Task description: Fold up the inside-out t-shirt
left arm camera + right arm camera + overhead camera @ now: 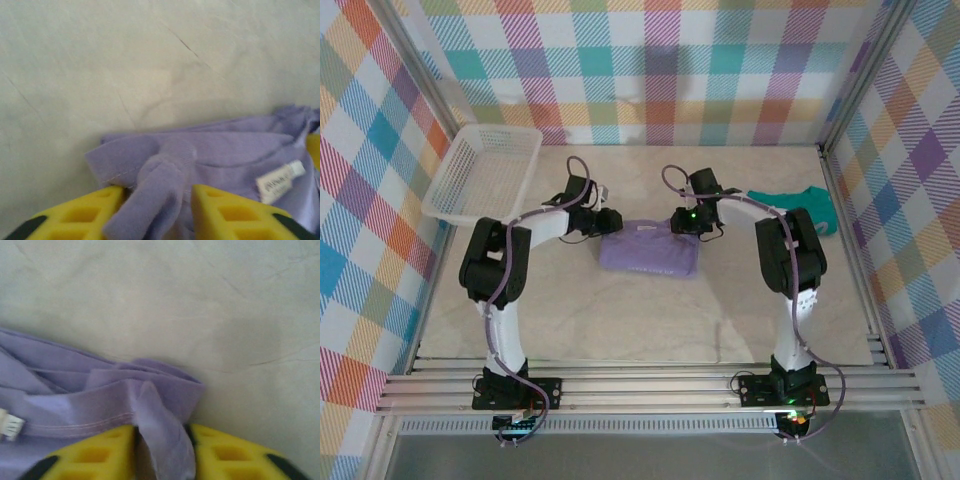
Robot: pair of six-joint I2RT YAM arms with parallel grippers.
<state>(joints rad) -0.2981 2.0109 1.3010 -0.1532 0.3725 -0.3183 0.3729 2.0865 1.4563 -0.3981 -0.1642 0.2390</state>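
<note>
You've got the lavender t-shirt (650, 252) lying mid-table (620, 330) as a compact, roughly rectangular bundle, approx centred btwn the two arms. Both arms reach in from either side and meet it at its far edge: your left gripper (610, 222) sits at the far-left corner, your right gripper (680, 220) at the far-right corner, both low on the cloth. In the left wrist view, the left gripper (157, 195) has its yellow fingers (85, 217) standing apart, w/ a rolled fold of the t-shirt (225, 150) in the gap; the roll looks slack, not pinched flat, so read that one as released. A small white neck label (280, 182) shows on the fabric just right of that fold, w/ seam stitching along the edge. In the right wrist view, same story: the right gripper (162, 435) has fingers (235, 452) parted, and a flap of the t-shirt (75, 395) hangs btwn them w/ dark gaps on either side, so it's let go too. A bit of the white label (10, 424) peeks in at the left edge there. Elsewhere, a white mesh basket (445, 205) sits at the far-left of the table, well apart from the shirt, and a teal-green garment (800, 205) lies at the far-right by the wall.
</note>
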